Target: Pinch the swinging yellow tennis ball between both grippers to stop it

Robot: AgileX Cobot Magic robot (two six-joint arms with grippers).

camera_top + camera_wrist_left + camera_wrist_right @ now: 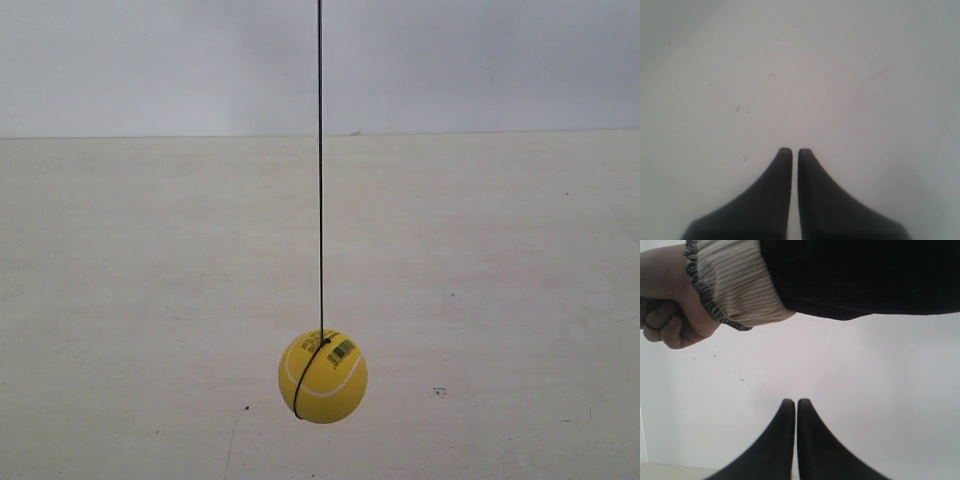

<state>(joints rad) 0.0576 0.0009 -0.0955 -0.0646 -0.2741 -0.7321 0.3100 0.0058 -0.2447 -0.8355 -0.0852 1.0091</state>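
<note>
- Showing the yellow tennis ball (323,377) hanging at the lower end of the thin black string (320,170), in front of the pale table (500,300).
- Displaying a white curved seam (300,383) and a black barcode label (341,352), the label sitting just beside the string's attachment point.
- Running straight up from the ball, with the string's upper end being cut off by the frame edge.
- Looping partly around the ball's side below the attachment, then passing out of sight behind it.
- Presenting the left gripper (791,150) with its black tapered fingers drawn together, leaving only a thin slit and clamping nothing.
- Presenting the right gripper (792,401) likewise, fingers together on nothing; both bodies being cropped.
- Including a person's clenched hand (670,315), ribbed beige cuff (735,280) and dark sleeve (865,275) in the right wrist view, the contents of the fist being impossible to tell.
</note>
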